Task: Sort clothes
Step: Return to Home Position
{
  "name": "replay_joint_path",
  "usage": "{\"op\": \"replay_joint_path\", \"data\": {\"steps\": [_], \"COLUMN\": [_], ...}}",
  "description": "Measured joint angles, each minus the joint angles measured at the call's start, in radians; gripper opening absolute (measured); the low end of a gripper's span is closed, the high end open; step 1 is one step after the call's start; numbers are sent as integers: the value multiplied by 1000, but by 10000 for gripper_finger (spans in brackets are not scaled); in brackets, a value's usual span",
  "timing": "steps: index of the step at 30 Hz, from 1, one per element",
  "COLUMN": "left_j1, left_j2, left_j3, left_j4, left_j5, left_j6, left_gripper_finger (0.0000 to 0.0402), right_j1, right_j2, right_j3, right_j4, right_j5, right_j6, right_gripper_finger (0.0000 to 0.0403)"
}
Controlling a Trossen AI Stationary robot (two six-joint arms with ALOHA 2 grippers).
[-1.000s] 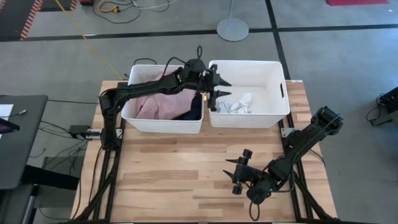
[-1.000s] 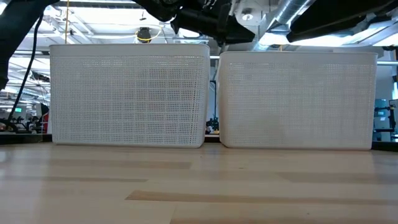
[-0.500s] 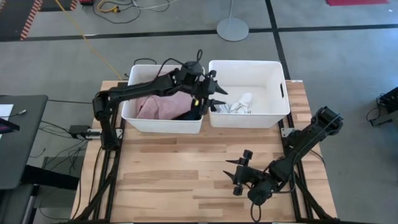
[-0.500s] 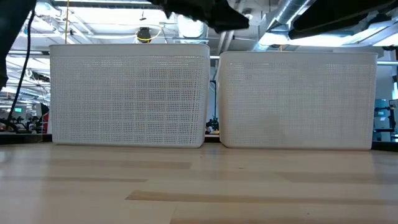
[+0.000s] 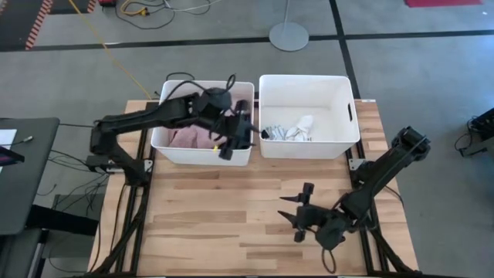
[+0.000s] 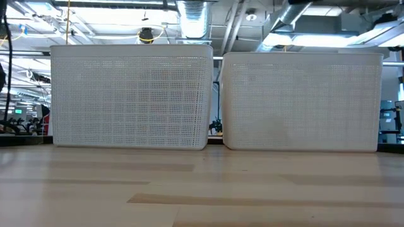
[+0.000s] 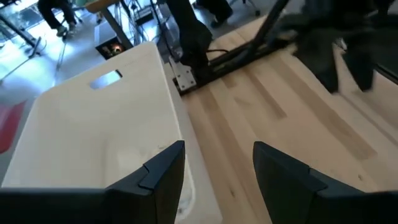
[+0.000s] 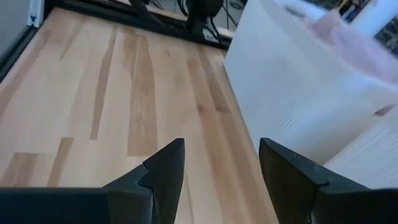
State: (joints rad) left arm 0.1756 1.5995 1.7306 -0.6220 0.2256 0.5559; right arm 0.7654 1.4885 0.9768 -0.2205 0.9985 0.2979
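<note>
Clothes (image 5: 191, 136) are all binned, none on the table (image 5: 201, 208). Left bin (image 5: 164, 145): pink shirt (image 5: 181, 137), crumpled, in the half away from the right bin. The other half is under my left gripper (image 5: 239, 131), so I can't tell what's there. Right bin (image 5: 351, 116): socks (image 5: 296, 128) only, a small pile by the front wall, toward the left bin, with bare white floor elsewhere. Delta vs 1 s ago: left gripper was over the gap between the bins, at the right bin's edge. Now it's pulled back over the left bin, and the arm no longer shows above the bins in the low view. Socks haven't moved. Right gripper (image 5: 293, 213) is about where it was, over the table's front part, well apart from both bins. Left fingers are spread wide with nothing between them; the wrist view shows the right bin's rim and bare wood through the gap. Right fingers are spread wide too and empty, with bare planks and the left bin's wall ahead, pink showing over the rim. Look: shirt is soft pale pink and rumpled. Socks are white and creased, with a darker striped one at the pile's left-bin end.
</note>
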Motion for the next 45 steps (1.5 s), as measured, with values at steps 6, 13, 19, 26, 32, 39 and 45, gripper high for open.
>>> {"op": "replay_joint_path", "data": {"steps": [6,13,19,26,32,39,45], "left_j1": [-73,-142,-201,-271,-316,-376,-429], "left_j2": [-91,-185,-249,-346,-482,-667,-820], "left_j3": [0,0,0,-78,-270,-497,-680], "left_j4": [-124,-233,-303,-297,-213,-72,29], "left_j5": [-101,-181,-272,-363,-425,-430,-456], "left_j6": [-6,-70,-115,-163,-220,-293,-354], "left_gripper_finger": [184,184,183,183,183,183,183], "right_j1": [17,56,98,144,174,198,218], "right_j2": [-100,-206,-280,-363,-427,-479,-502], "right_j3": [0,0,0,0,0,0,0], "right_j4": [2,-3,-10,-53,-86,-115,-167], "right_j5": [0,0,0,-1,-1,-1,-1], "right_j6": [-119,-236,-307,-330,-328,-348,-332], "right_gripper_finger": [221,221,221,221,221,221,221]}}
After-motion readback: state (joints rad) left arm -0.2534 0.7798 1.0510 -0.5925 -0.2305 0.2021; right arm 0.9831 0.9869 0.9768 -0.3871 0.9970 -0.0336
